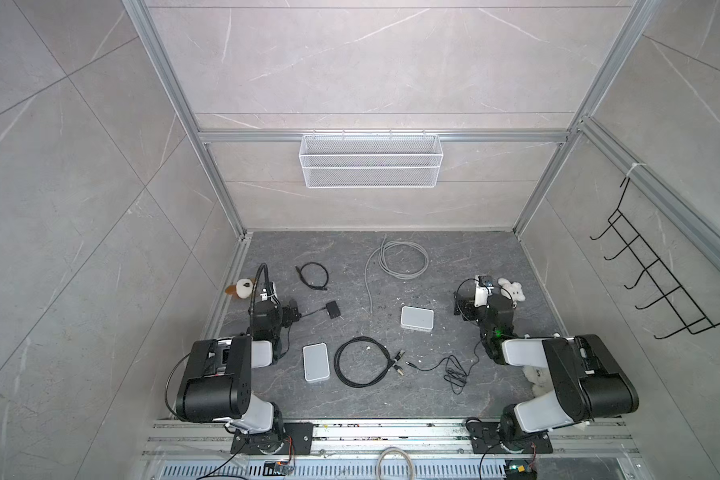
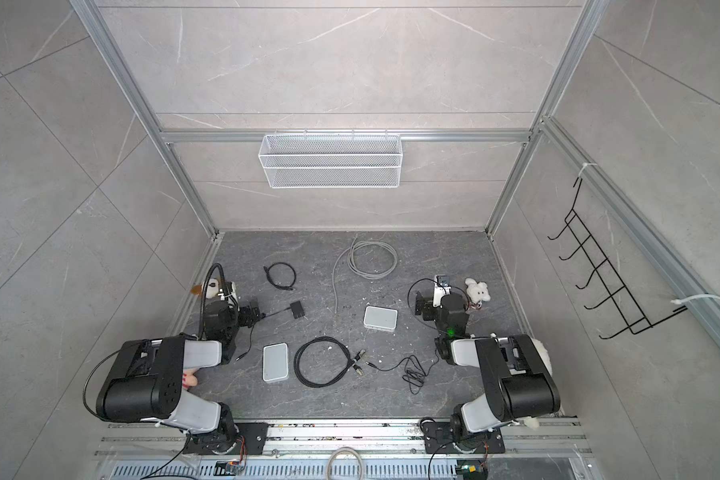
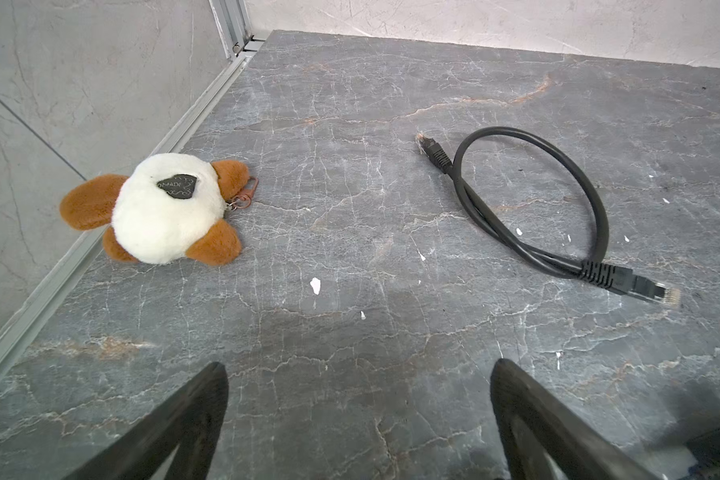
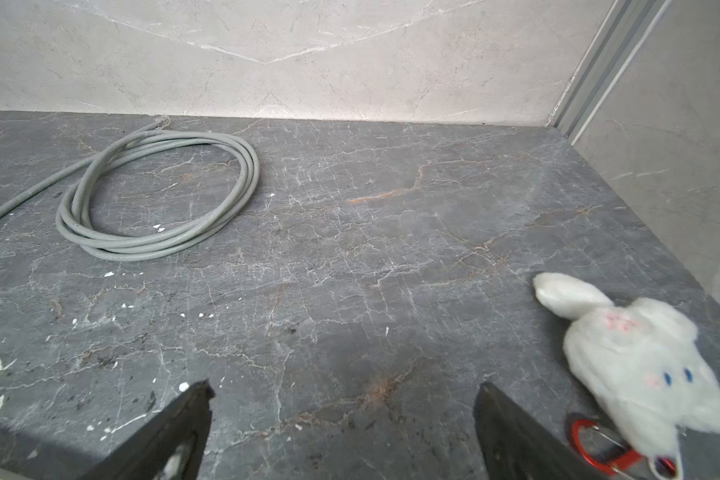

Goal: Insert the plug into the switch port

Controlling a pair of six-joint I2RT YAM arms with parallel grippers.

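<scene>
Left gripper [image 3: 358, 368]: standing wide, gripping nothing; only its tips are showing.
Right gripper [image 4: 344, 388]: likewise gaping, empty.
White switch [image 1: 417, 318]: lying right of centre on the table [image 1: 391, 395], ports too small to make out.
Second white box [image 1: 316, 361]: lying front left.
Black cable [image 1: 360, 361]: coiling between them, its plugs [image 1: 399, 365] lying apart from both boxes.
White plush [image 1: 535, 378]: mostly hiding beneath the right arm [image 1: 574, 374].
</scene>
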